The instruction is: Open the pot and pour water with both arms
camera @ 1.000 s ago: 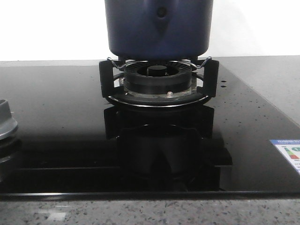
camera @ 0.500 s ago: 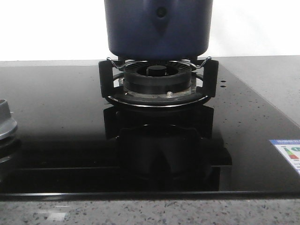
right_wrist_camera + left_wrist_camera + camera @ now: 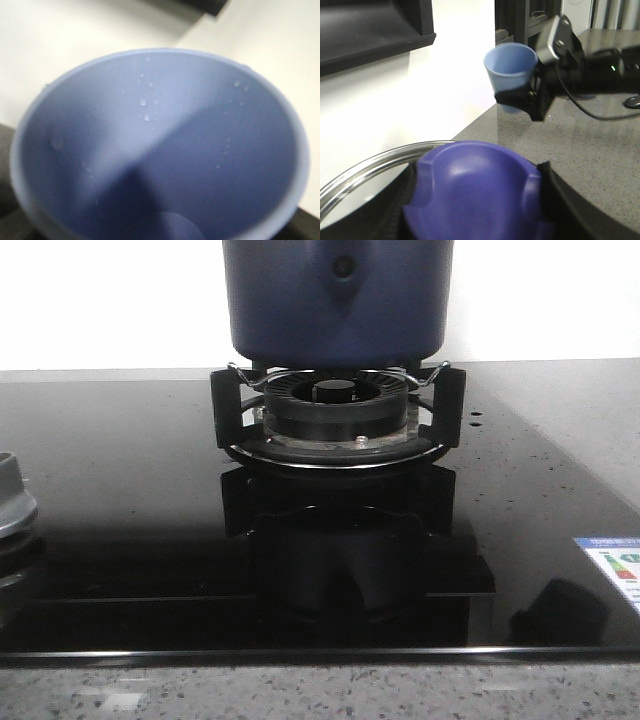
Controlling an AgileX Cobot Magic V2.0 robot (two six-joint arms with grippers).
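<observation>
On the black hob's burner stand, the pot; right pincer apart, clamped round a pale cup.

The pot is cut off by the top edge of the front view, so its rim and any lid are out of sight there. A grey burner part is clipped by the left edge, and a label by the right edge. In the left wrist view the purple knob is blurred and hides how the left claw's fingers meet it. The pale blue cup fills the right wrist view, blurred, hiding most of the right claw's fingers.
</observation>
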